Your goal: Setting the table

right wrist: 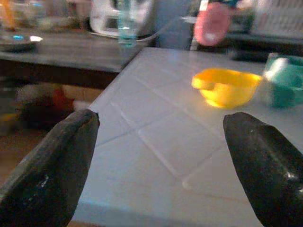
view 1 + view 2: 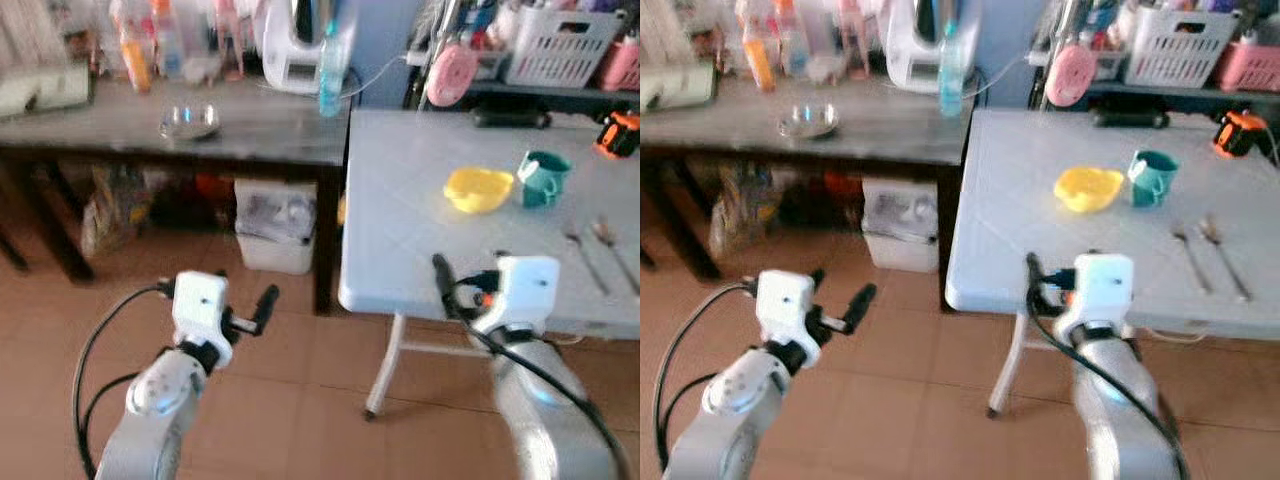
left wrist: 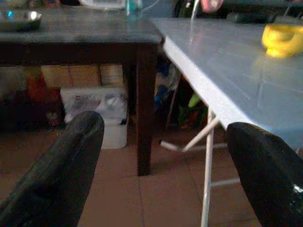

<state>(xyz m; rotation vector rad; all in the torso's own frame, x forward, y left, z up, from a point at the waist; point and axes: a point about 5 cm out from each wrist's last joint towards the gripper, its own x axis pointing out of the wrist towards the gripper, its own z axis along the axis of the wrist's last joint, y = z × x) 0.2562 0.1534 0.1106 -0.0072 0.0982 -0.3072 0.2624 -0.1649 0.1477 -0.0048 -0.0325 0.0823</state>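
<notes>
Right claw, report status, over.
Right claw open, empty, over white table's near edge. Left claw open, empty, above floor beside table. Yellow bowl, teal cup, two utensils on table. Nothing in the way.

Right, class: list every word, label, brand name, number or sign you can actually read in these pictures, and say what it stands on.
None can be read.
White appliance on the dark wooden table: any marking is too blurred.
Bottles at the back of that table: labels blurred.
Blue bottle: label unreadable.
White box under the table: printed pattern, no legible text.
Yellow bowl and teal mug on the white table: no lettering visible.
</notes>
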